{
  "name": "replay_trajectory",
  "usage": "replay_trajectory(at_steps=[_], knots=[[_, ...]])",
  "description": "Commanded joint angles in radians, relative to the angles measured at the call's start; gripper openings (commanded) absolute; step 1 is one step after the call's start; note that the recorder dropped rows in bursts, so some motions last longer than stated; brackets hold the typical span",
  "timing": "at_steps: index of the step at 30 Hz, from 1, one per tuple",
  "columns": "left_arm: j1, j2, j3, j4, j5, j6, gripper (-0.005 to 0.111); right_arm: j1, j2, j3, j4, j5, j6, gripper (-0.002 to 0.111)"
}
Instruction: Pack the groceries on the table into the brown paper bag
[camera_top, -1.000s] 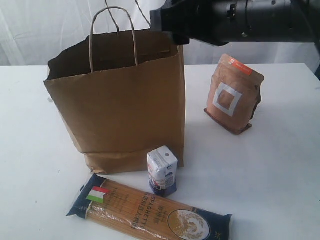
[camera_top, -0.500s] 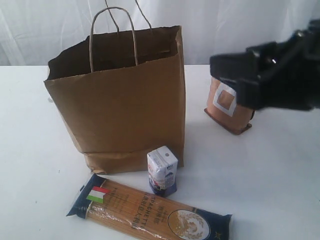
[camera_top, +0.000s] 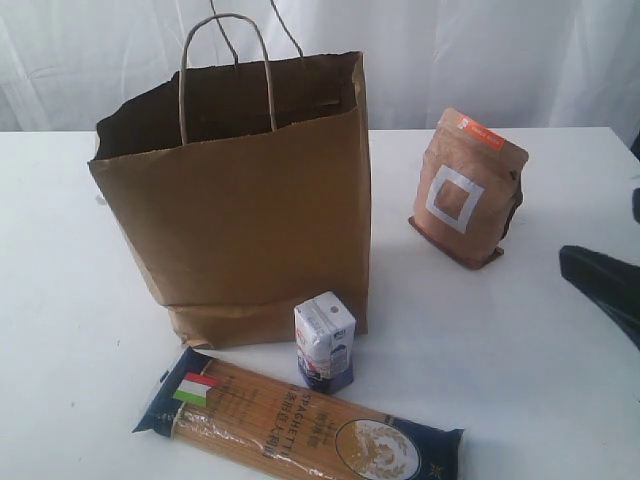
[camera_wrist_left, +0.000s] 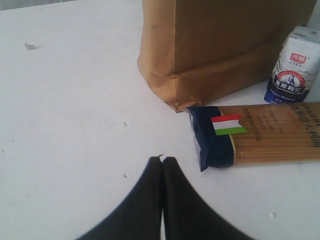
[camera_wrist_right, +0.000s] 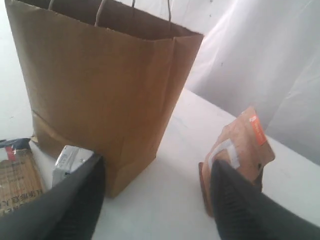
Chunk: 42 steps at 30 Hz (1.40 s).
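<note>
Spaghetti packet (camera_top: 300, 425) lengthwise before bag (camera_top: 240, 220), flag end left; left end effector (camera_wrist_left: 162, 161) closed, right end effector (camera_wrist_right: 157, 170) spread, both empty.

backdrop: a white curtain (camera_top: 480, 60) hangs in soft vertical folds and creases behind the table (camera_top: 520, 340), meeting its far edge. the tabletop is flat, plain and white. light is even and diffuse, brightest through the cloth, and shadows on the surface are faint. a small dark speck (camera_wrist_left: 31, 46) lies on the tabletop.
</note>
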Motion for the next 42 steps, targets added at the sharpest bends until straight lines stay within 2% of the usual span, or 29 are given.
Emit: replay_trajectory(at_steps=[1, 7, 15, 20, 30, 33, 36, 40, 42], knots=[[0.002, -0.005, 0.004, -0.001, -0.003, -0.009, 0.0, 0.002, -0.049, 0.003, -0.039, -0.014, -0.005, 0.058], [0.002, -0.005, 0.004, -0.001, -0.003, -0.009, 0.0, 0.002, -0.06, 0.003, -0.039, -0.005, -0.005, 0.058], [0.002, -0.005, 0.004, -0.001, -0.003, -0.009, 0.0, 0.002, -0.06, 0.034, -0.027, 0.227, -0.005, 0.058], [0.002, -0.005, 0.004, -0.001, -0.003, -0.009, 0.0, 0.002, -0.064, 0.105, -0.027, 0.233, -0.005, 0.058], [0.002, -0.005, 0.004, -0.001, -0.003, -0.009, 0.0, 0.002, -0.064, 0.159, -0.033, 0.142, -0.005, 0.058], [0.002, -0.005, 0.004, -0.001, -0.003, -0.009, 0.0, 0.002, -0.064, 0.16, 0.088, 0.126, -0.005, 0.058], [0.002, -0.005, 0.004, -0.001, -0.003, -0.009, 0.0, 0.002, -0.064, 0.162, 0.107, 0.101, -0.005, 0.058], [0.002, -0.005, 0.004, -0.001, -0.003, -0.009, 0.0, 0.002, -0.064, 0.231, 0.131, -0.032, -0.005, 0.058], [0.002, -0.005, 0.004, -0.001, -0.003, -0.009, 0.0, 0.002, -0.064, 0.266, 0.148, -0.2, -0.005, 0.058]])
